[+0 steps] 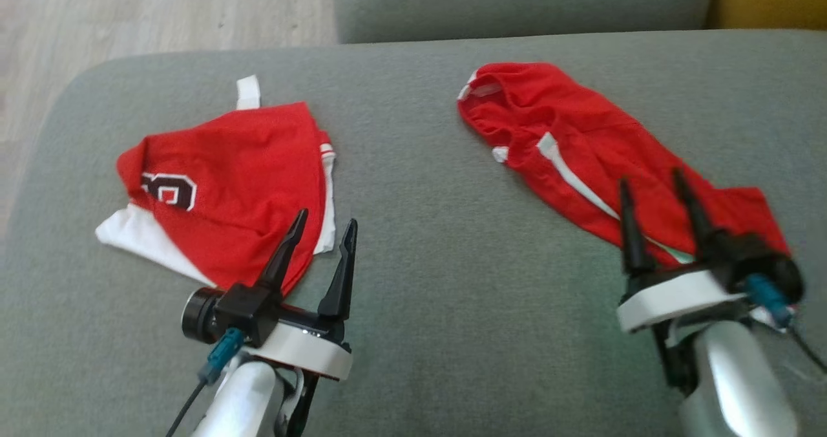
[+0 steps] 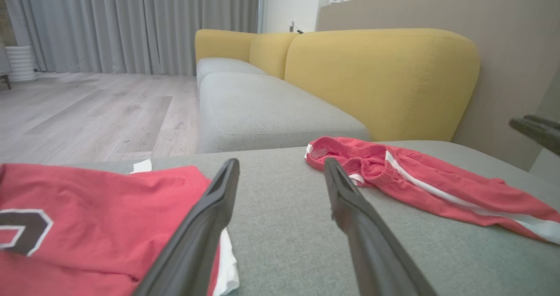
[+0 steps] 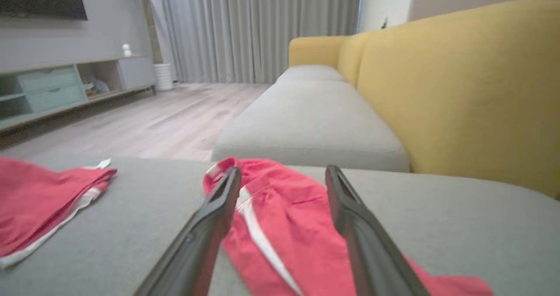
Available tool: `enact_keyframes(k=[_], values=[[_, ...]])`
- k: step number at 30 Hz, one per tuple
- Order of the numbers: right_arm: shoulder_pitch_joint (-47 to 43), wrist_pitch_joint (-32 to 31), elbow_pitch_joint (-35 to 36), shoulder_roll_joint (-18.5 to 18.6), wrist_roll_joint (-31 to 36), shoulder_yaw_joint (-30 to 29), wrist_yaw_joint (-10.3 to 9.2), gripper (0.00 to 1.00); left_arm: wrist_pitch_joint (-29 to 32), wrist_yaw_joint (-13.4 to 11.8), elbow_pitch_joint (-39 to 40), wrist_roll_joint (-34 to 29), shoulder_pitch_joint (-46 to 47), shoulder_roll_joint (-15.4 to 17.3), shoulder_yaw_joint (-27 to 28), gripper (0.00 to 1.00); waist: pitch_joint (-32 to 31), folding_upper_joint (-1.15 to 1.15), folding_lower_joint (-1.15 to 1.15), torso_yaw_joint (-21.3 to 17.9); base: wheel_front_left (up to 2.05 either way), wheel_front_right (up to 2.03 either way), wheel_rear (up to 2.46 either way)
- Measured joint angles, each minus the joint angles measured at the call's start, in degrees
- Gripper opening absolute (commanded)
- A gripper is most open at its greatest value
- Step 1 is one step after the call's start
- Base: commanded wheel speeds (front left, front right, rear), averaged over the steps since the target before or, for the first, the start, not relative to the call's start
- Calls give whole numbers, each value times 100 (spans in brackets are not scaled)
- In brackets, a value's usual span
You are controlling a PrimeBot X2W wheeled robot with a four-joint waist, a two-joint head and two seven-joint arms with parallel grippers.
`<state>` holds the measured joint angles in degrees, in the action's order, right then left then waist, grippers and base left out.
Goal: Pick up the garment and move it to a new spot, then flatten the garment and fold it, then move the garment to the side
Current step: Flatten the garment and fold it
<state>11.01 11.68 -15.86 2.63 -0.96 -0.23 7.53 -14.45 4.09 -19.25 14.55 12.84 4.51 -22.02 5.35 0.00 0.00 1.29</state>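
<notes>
Two red garments lie on the grey sofa seat (image 1: 420, 243). The one to work on, I judge, is the crumpled pair of shorts (image 1: 581, 139) toward the seat's right edge. Its waistband (image 1: 481, 91) points to the far edge and the legs trail toward the near right corner, with a white stripe (image 1: 581, 181) running down the side.

The cloth looks thin, soft and light. It should sag and bunch when lifted, and is neither fragile nor slippery. The best hold is likely the gathered waistband, which is thicker, pinched at its two ends.

The right gripper (image 1: 650, 177) is over the leg end, fingers spread, nothing between them. I cannot tell whether it touches the cloth. The left gripper (image 1: 327, 217) is likewise spread and empty, just beside a folded jersey (image 1: 239, 172) toward the left edge. The bare seat between the garments offers room for flattening.
</notes>
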Motion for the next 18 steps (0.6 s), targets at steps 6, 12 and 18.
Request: enact_keyframes(k=[6,12,18], values=[[97,-118,-670,4,252,219,0,100,0,2,-10,0,90,-16,-15,100,189,0,0,251,0,0,0],[949,-270,-1588,5,561,-68,0,100,0,53,-25,0,244,-56,-43,100,415,0,1,513,0,0,0],[1571,-271,-2458,14,813,-603,0,100,0,54,-42,1,279,-108,-53,100,601,0,1,710,0,0,0]])
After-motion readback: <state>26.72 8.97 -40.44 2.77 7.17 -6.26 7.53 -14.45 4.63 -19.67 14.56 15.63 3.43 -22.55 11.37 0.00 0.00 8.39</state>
